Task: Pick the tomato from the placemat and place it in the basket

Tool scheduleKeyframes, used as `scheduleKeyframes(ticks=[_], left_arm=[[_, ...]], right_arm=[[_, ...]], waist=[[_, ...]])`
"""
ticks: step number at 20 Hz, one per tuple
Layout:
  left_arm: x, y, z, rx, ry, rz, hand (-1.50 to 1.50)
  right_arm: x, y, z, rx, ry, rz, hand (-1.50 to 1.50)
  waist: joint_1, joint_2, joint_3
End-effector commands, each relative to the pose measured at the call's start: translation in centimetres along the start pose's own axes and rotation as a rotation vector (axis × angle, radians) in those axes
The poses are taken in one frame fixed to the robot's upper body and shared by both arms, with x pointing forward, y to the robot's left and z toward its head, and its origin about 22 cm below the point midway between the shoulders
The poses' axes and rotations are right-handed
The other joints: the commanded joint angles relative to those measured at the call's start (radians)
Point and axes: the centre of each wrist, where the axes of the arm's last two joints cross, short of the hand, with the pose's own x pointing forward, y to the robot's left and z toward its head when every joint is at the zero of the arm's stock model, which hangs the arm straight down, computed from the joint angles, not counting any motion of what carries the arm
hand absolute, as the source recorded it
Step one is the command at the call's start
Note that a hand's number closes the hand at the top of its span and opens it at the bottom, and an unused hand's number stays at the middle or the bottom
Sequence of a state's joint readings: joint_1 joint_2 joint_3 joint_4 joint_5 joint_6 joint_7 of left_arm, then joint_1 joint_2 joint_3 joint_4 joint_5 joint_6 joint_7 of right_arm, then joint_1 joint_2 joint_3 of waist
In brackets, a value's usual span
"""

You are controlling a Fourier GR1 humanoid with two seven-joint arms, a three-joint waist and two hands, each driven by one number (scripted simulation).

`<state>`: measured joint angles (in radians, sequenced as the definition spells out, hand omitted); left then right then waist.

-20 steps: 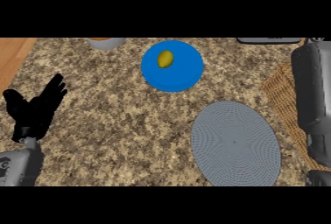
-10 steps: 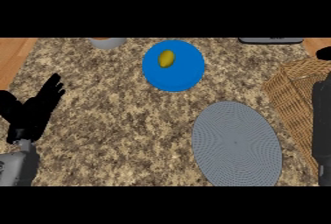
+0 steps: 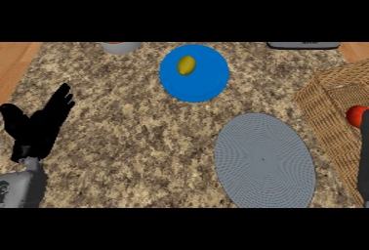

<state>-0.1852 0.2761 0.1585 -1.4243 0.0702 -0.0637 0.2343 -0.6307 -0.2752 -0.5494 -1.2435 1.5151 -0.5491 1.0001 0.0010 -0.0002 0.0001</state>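
- Red tomato (image 3: 355, 116) at wicker basket (image 3: 328, 97), off grey placemat (image 3: 263, 158): placing step; next, probably withdrawing the right arm.
- Spread, resting: left robot hand (image 3: 39, 122); right robot hand unseen.

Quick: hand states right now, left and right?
Left hand: open, holding nothing, resting at the left edge.
Right hand: out of view; only forearm shows beside the tomato.

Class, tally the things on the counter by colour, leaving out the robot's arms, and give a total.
Blue: 1, plate
Yellow: 1, fruit on it
Red: 1, tomato
Grey: 2, placemat, vessel at the far edge
Tan: 1, wicker basket
Dark: 1, flat object at the far edge
Total: 7
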Motion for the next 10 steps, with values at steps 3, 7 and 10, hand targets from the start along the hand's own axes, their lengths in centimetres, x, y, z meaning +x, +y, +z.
scheduleKeyframes(ticks=[3,7,10], left_arm=[[-0.4,0.1,0.6,-0.001,0.005,0.000,0.00],[0.6,-0.3,-0.7,0.002,-0.008,0.002,0.00],[-0.1,-0.7,-0.5,0.002,0.009,0.010,0.00]], right_arm=[[1.0,-2.1,-1.4,-0.047,0.013,-0.147,-1.50],[0.4,-4.3,-2.9,-0.181,0.133,-0.299,-1.50],[-1.1,-6.0,-1.9,-0.242,0.199,-0.410,-1.50]], waist=[[0.002,-0.001,0.000],[-0.008,-0.002,0.000],[-0.019,-0.005,0.000]])
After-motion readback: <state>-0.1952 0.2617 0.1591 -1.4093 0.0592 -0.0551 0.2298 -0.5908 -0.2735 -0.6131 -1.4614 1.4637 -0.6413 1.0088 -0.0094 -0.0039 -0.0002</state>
